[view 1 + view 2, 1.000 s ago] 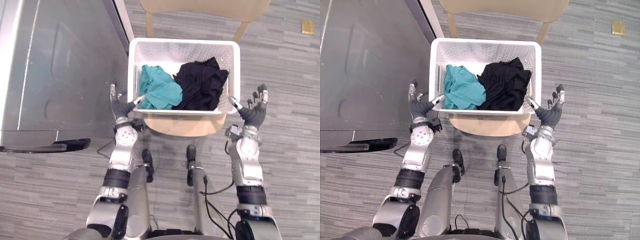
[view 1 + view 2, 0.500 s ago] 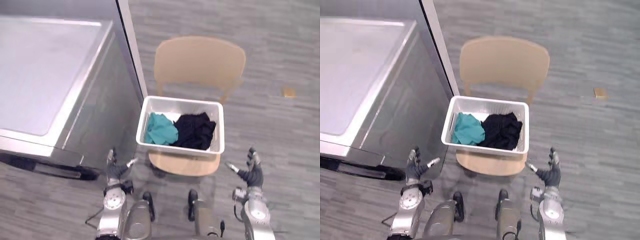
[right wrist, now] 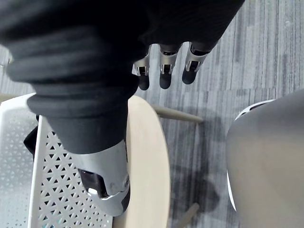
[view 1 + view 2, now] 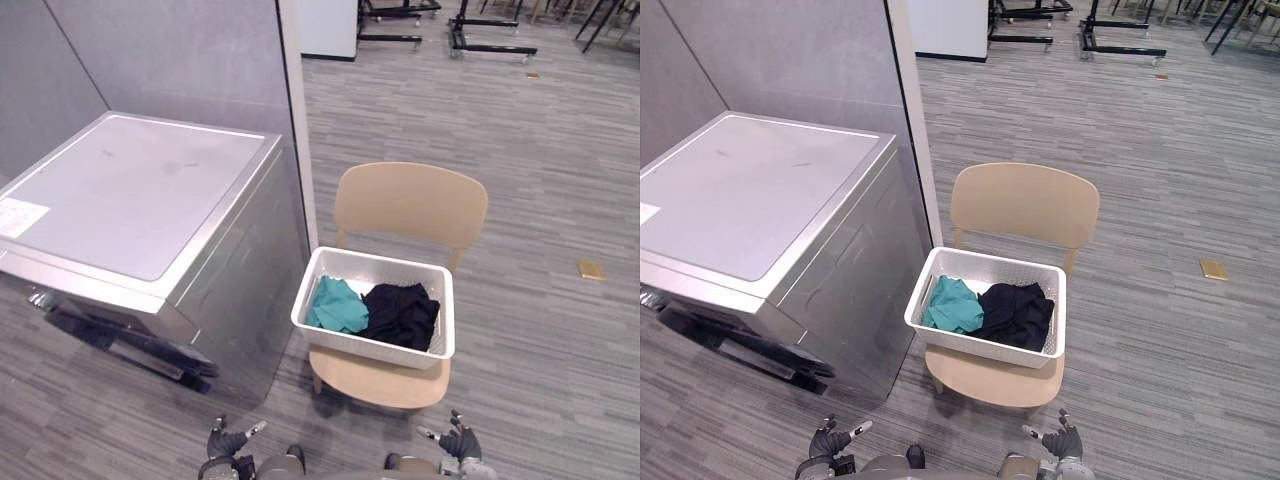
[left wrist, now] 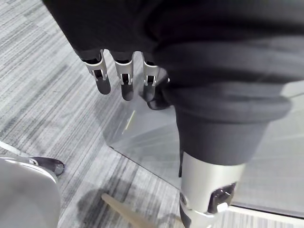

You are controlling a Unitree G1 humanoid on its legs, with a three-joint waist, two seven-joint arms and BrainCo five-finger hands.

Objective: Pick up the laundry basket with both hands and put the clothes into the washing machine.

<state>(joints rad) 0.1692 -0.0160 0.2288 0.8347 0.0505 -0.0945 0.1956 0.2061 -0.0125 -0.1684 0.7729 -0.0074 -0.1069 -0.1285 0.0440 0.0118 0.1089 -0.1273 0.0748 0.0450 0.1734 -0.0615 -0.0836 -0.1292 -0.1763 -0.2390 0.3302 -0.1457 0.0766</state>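
**Dark covers, silver fingers**

The left hand (image 5: 156, 42) has a dark ribbed cover over its back and wrist. Past the cover sit silver fingers (image 5: 124, 78) with dark tips, and apart from them a thick thumb (image 5: 211, 185), dark-sleeved then silver. The right hand (image 3: 142, 28) looks the same.
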